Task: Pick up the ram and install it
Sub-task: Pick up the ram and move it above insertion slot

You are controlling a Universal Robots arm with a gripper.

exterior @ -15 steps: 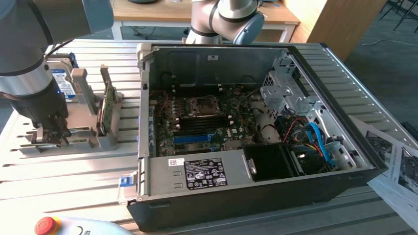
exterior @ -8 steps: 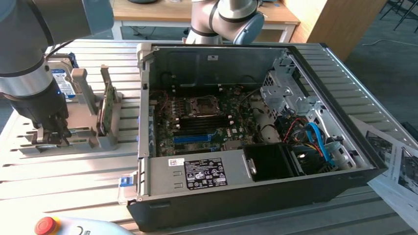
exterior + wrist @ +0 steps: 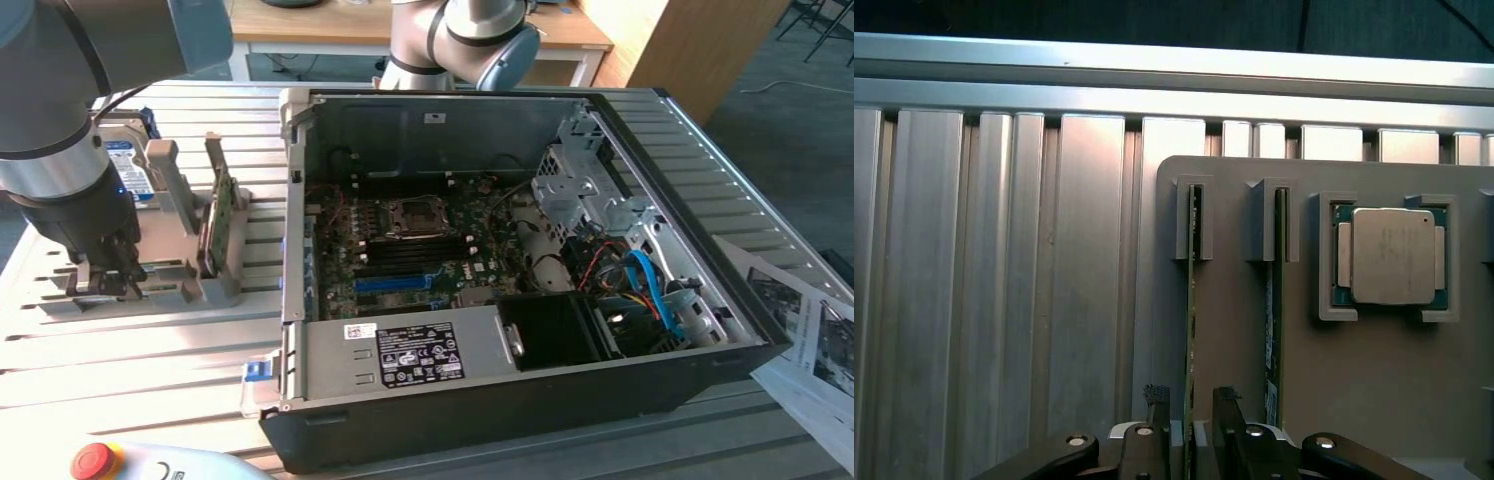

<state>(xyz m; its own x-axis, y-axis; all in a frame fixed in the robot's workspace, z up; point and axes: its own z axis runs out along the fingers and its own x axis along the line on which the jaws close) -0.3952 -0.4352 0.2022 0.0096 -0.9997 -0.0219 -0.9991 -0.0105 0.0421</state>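
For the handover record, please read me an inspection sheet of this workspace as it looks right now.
Surface: slatted metal table, grey holder on it.
Job's things: ram on edge in a holder slot; open computer case.
Clutter: processor, hard drive, papers, red stop button.
Grippers: gripper open, fingers either side of the ram.
Cables: blue cable inside the case.
Surroundings: wooden desk behind.

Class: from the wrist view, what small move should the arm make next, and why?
Probably close the fingers on the ram: they stand open on either side of it, not touching, while it sits on edge in its slot in the grey holder.
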